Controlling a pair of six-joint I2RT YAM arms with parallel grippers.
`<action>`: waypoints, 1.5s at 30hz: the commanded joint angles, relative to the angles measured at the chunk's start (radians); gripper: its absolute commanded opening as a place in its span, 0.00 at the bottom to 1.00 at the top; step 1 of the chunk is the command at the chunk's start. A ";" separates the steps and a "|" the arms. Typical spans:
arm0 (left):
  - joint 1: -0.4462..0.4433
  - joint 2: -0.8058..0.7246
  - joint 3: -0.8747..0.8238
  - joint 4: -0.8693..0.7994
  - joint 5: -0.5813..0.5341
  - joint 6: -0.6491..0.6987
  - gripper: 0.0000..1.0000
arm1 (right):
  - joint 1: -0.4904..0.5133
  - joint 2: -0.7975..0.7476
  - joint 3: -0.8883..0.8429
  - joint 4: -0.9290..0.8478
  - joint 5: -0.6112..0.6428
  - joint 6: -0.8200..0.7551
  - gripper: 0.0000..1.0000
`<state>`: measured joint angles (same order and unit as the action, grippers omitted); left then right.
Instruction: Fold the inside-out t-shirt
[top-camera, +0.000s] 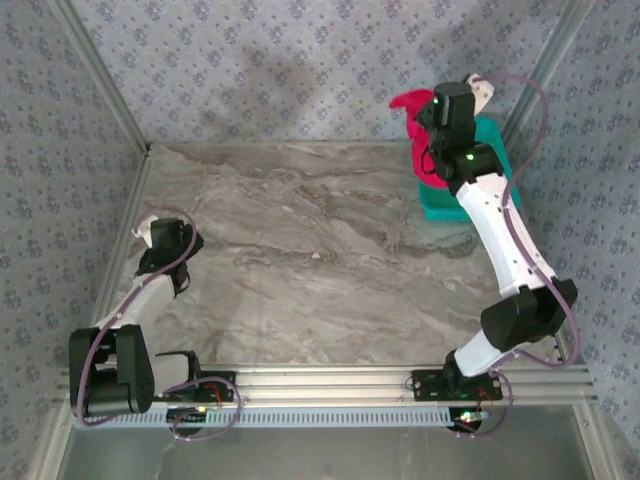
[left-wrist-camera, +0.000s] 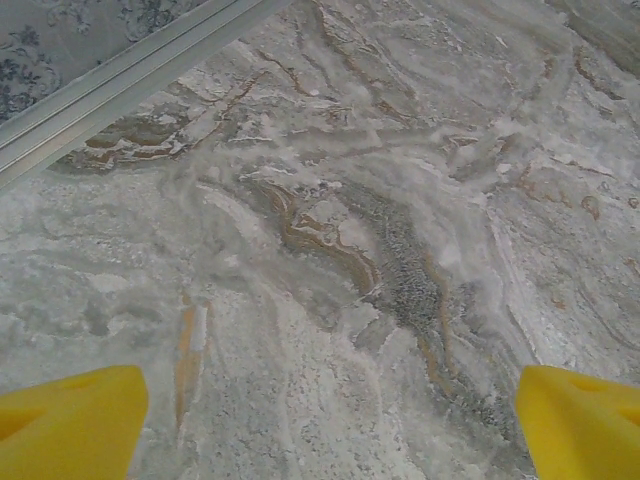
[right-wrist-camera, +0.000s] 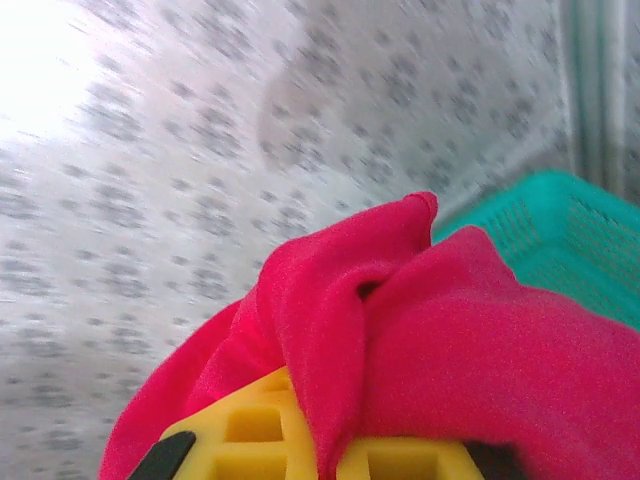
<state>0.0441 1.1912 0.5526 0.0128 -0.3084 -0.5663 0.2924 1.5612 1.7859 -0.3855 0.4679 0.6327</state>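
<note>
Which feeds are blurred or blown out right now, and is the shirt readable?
Right wrist: wallpaper streaked by motion blur, glare washing out the upper left, shirt in clear focus. Left wrist: marble table crisp, no glare. Top: evenly lit, soft shadow on the back wall.

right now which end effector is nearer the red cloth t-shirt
Right. The right end effector is shut on the bright red cloth t-shirt by the teal mesh basket; the left end effector hangs open over the marble table, far away.
</note>
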 joint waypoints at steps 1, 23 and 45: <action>0.004 -0.006 -0.001 0.027 0.025 0.005 0.94 | 0.060 -0.015 0.111 -0.013 -0.025 -0.119 0.00; 0.004 0.079 0.029 0.082 0.211 0.017 0.96 | 0.225 0.292 0.150 -0.414 -0.231 -0.169 1.00; -0.450 0.706 0.568 0.178 0.707 -0.144 0.58 | 0.050 0.186 -0.654 -0.008 -0.775 -0.131 0.71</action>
<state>-0.4091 1.8420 1.0718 0.1860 0.3824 -0.6857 0.3573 1.7466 1.1564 -0.4660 -0.2337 0.4934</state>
